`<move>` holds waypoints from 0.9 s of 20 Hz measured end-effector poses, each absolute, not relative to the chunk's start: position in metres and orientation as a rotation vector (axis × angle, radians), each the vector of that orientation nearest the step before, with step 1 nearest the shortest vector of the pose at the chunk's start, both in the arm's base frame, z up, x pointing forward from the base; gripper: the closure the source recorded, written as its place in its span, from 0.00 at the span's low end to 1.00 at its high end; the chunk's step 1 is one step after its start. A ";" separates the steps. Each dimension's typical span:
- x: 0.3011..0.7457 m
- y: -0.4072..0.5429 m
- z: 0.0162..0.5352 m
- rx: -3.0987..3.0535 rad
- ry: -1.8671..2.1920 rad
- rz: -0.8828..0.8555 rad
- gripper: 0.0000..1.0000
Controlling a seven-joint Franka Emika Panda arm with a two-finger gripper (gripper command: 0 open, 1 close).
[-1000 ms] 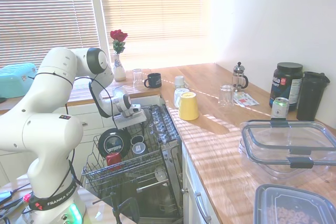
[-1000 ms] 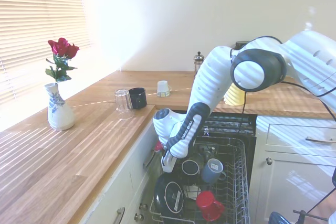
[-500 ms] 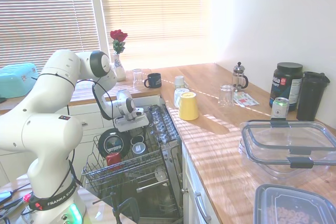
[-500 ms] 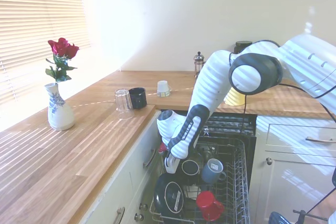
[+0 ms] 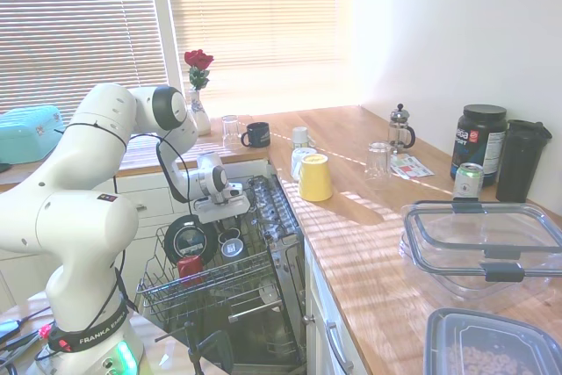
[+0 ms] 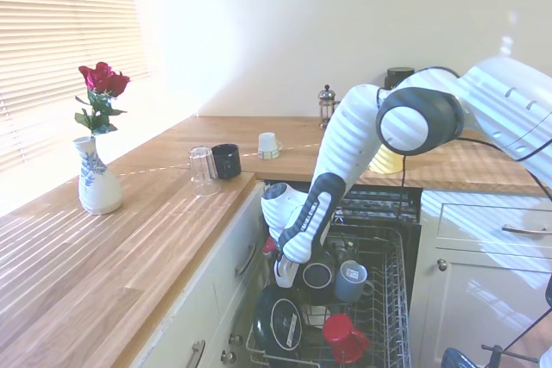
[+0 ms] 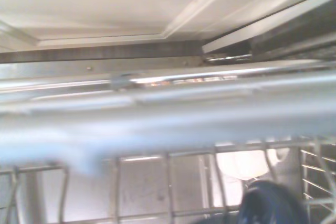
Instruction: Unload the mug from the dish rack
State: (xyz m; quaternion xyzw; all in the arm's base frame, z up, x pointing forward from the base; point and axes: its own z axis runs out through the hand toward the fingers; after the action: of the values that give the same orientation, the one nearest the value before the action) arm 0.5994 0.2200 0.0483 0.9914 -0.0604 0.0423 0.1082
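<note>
Where wire tines rise [image 6: 384, 299] — round dark mug [image 6: 316, 277]

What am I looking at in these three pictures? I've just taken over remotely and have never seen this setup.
It is one white robot arm in a kitchen, reaching down into the dish rack, the pull-out wire basket of an open dishwasher. Two pictures come from room cameras on opposite sides of the arm; the blurry third is from a camera on its wrist and shows mostly rack wires up close. The gripper is low beside the mug, the small dark one it must take out; whether its fingers are open or closed cannot be told. Also in the rack are a grey mug, a red cup and a round black lid. On the wooden counter stand a yellow cup and a rose vase.
</note>
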 end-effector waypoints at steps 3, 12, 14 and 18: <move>0.598 0.222 0.047 2.917 -0.173 0.120 1.00; 0.597 0.221 0.045 2.910 -0.178 0.101 1.00; 0.597 0.221 0.045 2.906 -0.171 0.092 1.00; 0.596 0.224 0.050 2.892 -0.156 0.068 1.00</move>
State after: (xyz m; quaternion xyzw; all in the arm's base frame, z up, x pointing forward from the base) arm 0.5958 0.2245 0.0503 0.9908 -0.0534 0.0234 0.1219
